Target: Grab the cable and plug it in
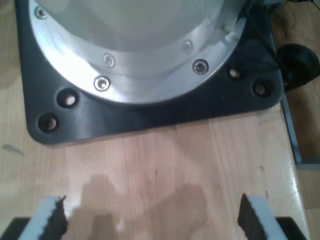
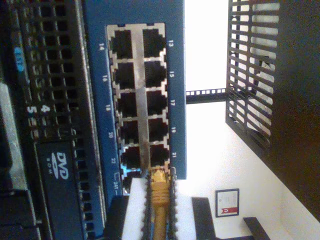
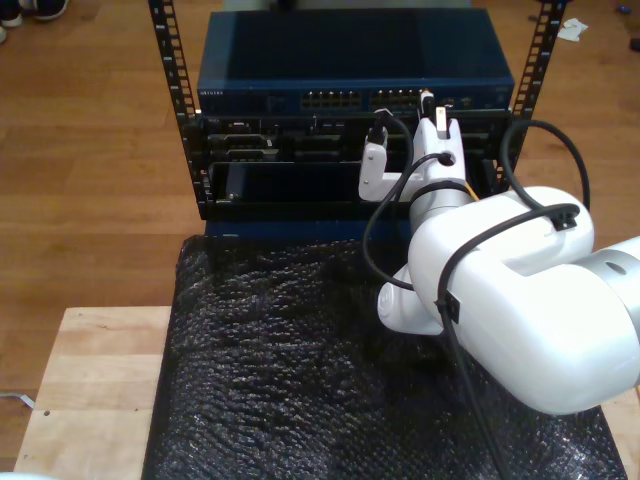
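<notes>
First wrist view: my first gripper (image 1: 152,217) is hanging released over our wooden table (image 1: 165,160), near a black base plate (image 1: 150,117).
Second wrist view: my second gripper (image 2: 159,215) is clenching the cable (image 2: 159,200), its plug seemingly at the blue switch (image 2: 177,100).
Exterior view: we are seeing bubble wrap (image 3: 290,370) covering the table.

Count, second wrist view: one blue switch (image 2: 95,75), ports (image 2: 124,75) in two columns, five full rows, so ten ports; a sixth row is partly hidden. One yellow cable (image 2: 160,195). One DVD drive (image 2: 60,190). One framed picture (image 2: 227,202). First wrist view: one black base plate (image 1: 150,112), four open holes (image 1: 67,98), two at each visible corner. Exterior view: two rack uprights (image 3: 170,70), two port blocks (image 3: 332,99), one bubble-wrap sheet (image 3: 280,370), one wooden table (image 3: 90,380), one white arm (image 3: 500,290).
</notes>
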Robot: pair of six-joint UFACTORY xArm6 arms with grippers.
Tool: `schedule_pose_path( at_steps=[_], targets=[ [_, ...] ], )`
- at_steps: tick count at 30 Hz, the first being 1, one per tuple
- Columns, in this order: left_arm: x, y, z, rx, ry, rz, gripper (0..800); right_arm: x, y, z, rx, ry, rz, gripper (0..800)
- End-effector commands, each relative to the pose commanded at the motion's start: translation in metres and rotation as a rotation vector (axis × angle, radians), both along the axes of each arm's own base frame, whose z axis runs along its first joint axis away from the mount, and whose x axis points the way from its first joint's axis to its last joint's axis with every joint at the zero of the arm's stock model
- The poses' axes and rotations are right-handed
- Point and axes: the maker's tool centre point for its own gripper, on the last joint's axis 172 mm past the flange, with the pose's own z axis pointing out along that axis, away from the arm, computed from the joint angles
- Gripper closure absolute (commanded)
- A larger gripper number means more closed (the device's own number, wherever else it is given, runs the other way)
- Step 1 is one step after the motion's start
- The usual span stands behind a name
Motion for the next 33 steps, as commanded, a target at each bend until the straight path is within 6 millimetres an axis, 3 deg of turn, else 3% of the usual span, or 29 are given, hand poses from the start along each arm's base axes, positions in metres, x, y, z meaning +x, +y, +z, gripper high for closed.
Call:
schedule_pose_path(
  at_steps=[19, 33],
  targets=[
    [0.0, 0.0, 0.0, 0.0, 0.001, 0.001, 0, 0.007, 0.0, -0.005, 0.003, -0.001, -0.002, 800],
    [0.0, 0.0, 0.0, 0.0, 0.001, 0.001, 0, -0.008, 0.013, -0.002, -0.01, 0.04, 0.038, 482]
  ],
)
